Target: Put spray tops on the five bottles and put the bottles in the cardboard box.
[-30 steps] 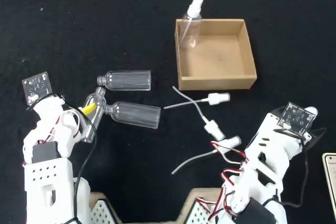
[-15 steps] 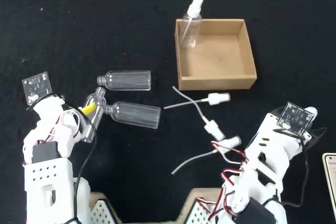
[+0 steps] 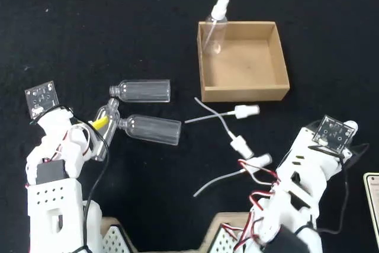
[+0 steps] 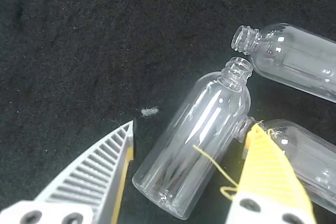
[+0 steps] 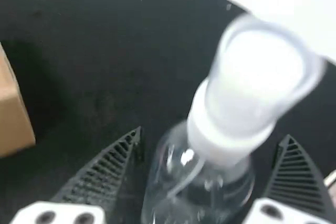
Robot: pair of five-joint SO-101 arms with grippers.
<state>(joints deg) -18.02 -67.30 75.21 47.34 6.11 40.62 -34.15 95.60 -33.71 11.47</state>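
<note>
Your left end effector (image 4: pixel 191 129): wide open, straddling capless bottle (image 4: pixel 202 124) lying on worktop (image 3: pixel 118 34), 8 o'clock. Your right end effector (image 5: pixel 209 136): fingers parted around capped bottle (image 5: pixel 199 187), 4 o'clock. Cardboard box (image 3: pixel 244 93): 1 o'clock, second capped bottle (image 3: pixel 214 31) in its far corner.

A robotics lab bench: a black-clothed table (image 3: pixel 118 34) carries two white arms (image 3: pixel 53 197) with exposed wiring (image 3: pixel 256 173).

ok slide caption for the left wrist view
Open jaws straddle a clear capless plastic bottle lying on black cloth, two more bottles beside it
</note>
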